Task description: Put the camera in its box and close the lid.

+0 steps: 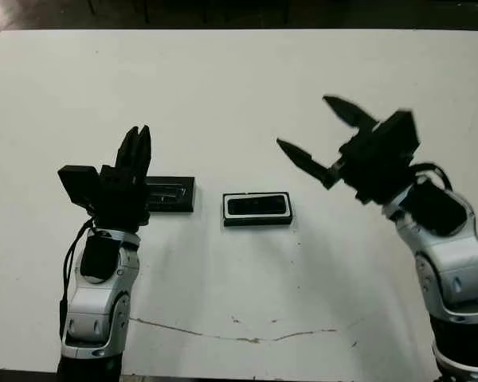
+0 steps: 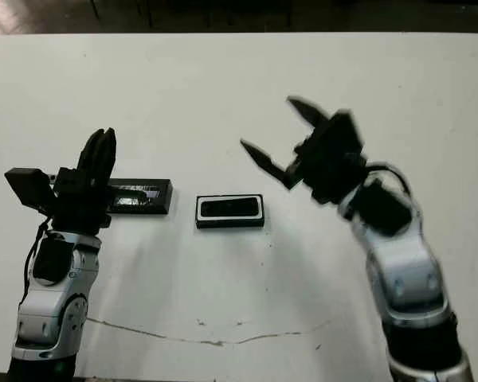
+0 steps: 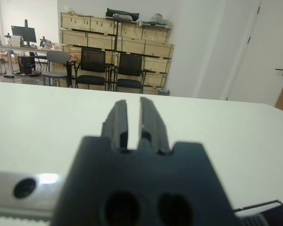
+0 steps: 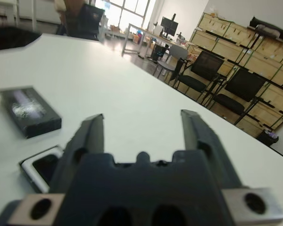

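From my feed: the box [image 1: 257, 208] sits flat near the middle of the white table [image 1: 239, 87], long side running left-right. The camera [image 1: 257, 206] lies inside it, a dark bar framed by the white lining. Box has no cover on it.

The lid [image 1: 172, 194] lies flat on the table just to the left of the box, with a small gap of bare table between them. Its glossy window strip catches the light. My left arm hides the lid's left end in the head views.

Left pincer [image 1: 136, 149] hovers at the lid's left end, fingers pointing away from me toward the far edge. Fingers are nearly together, only a thin slit between them (clearest in the left wrist view), and nothing is gripped. The pincer does not touch the lid.

Right pincer [image 1: 312, 130] is up off the table, to the right of the box and beyond it, fingers spread wide and pointing left. It is empty and clear of the box. In the right wrist view the box [image 4: 42, 165] with the camera in it shows just past one finger [image 4: 87, 141], and the lid [image 4: 30, 110] lies further out.

A thin crack line [image 1: 239, 333] runs across the table's near part. Beyond the table's far edge the wrist views show black chairs [image 3: 111, 70] and wooden crates [image 3: 115, 40] against the wall.
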